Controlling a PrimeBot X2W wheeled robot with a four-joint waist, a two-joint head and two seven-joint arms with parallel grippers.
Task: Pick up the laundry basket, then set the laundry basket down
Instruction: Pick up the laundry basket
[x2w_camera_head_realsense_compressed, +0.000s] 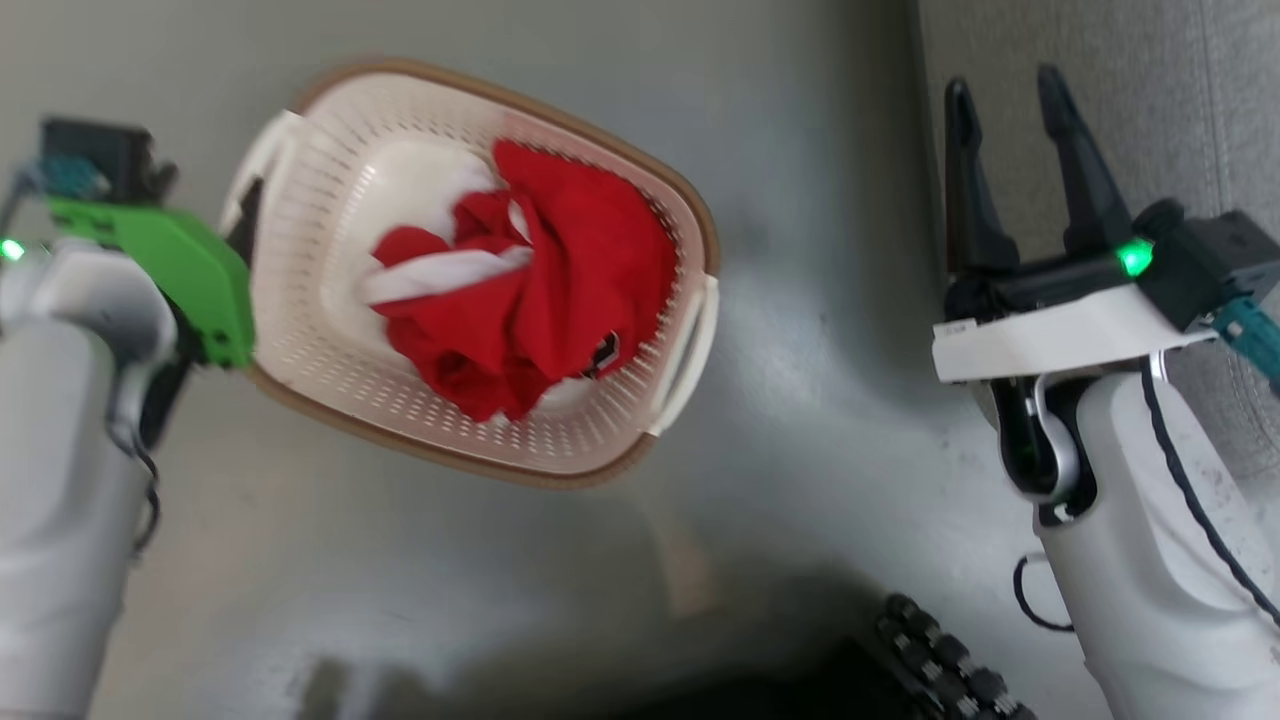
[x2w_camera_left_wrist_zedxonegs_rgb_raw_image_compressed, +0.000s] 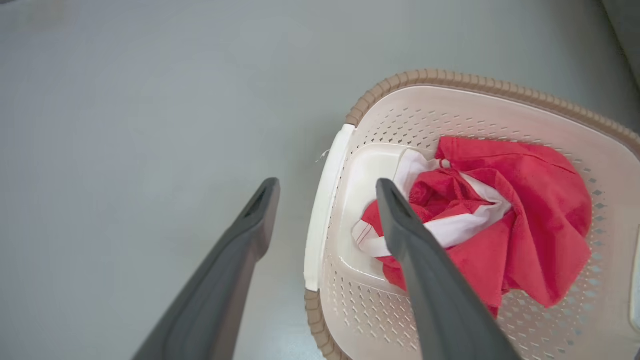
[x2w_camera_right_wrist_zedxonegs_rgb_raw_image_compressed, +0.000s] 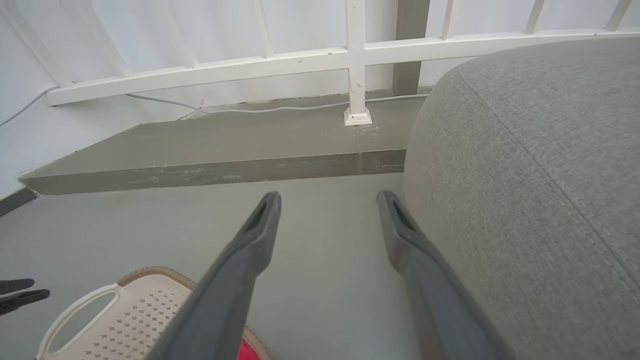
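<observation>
Sitting on the grey floor (x2w_camera_head_realsense_compressed: 800, 200), the one laundry basket (x2w_camera_head_realsense_compressed: 310, 340) lies left of centre in the head view, with a crumpled red-and-white garment (x2w_camera_head_realsense_compressed: 590, 250) in it. It has two white handles, one at its 9 o'clock (x2w_camera_left_wrist_zedxonegs_rgb_raw_image_compressed: 320, 220) and one at its 3 o'clock (x2w_camera_head_realsense_compressed: 690, 350). The left gripper (x2w_camera_left_wrist_zedxonegs_rgb_raw_image_compressed: 327, 186) is at the basket's 9 o'clock, with its two fingers spread apart and straddling that handle. One finger is over the floor outside and the other is over the basket's inside. Whether either touches the handle cannot be told. The left forearm reaches in from 8 o'clock. The right gripper (x2w_camera_head_realsense_compressed: 1004, 85) is well apart at the basket's 3 o'clock. Its fingers are also spread, holding nothing and pointing toward 12, just beside a grey fabric cushion (x2w_camera_right_wrist_zedxonegs_rgb_raw_image_compressed: 525, 175).
</observation>
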